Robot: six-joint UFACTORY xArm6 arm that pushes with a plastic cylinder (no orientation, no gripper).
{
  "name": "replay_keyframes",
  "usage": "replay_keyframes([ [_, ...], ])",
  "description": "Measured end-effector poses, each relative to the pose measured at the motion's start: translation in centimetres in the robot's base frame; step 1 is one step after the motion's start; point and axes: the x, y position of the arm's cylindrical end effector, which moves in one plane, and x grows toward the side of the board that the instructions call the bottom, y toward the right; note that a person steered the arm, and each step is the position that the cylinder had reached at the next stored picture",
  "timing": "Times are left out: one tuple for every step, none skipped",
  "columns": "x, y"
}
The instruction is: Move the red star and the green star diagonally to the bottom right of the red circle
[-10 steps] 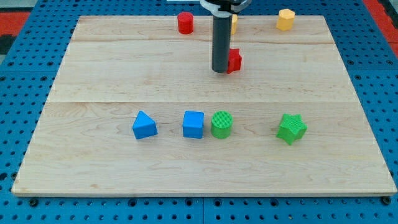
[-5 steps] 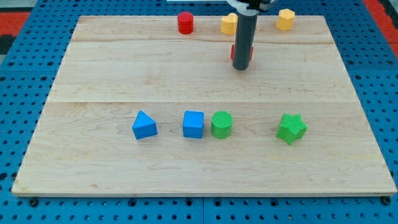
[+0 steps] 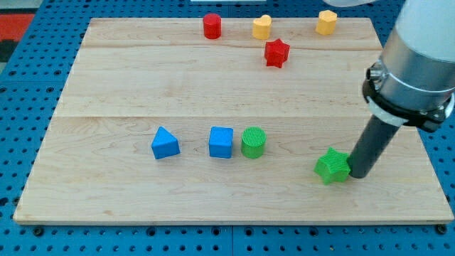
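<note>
The red circle (image 3: 212,25) stands near the board's top edge, left of centre. The red star (image 3: 276,52) lies below and to the right of it. The green star (image 3: 332,166) lies at the lower right of the board. My tip (image 3: 358,174) is down on the board, touching the green star's right side. The rod and arm body rise from it toward the view's upper right.
Two yellow blocks (image 3: 262,27) (image 3: 326,22) sit along the top edge. A blue triangle (image 3: 165,143), a blue cube (image 3: 221,142) and a green cylinder (image 3: 253,142) stand in a row at mid-board. The wooden board (image 3: 106,199) lies on a blue pegboard.
My tip has left the red star and swept down to the lower right, to the green star's right side. The green star has shifted slightly down and left.
</note>
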Motion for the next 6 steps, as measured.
replay_keyframes([
  [2.6,-1.0],
  [4.3,-2.9],
  [0.8,-6.0],
  [-3.2,-6.6],
  [-4.6,-6.4],
  [-1.2,-5.9],
])
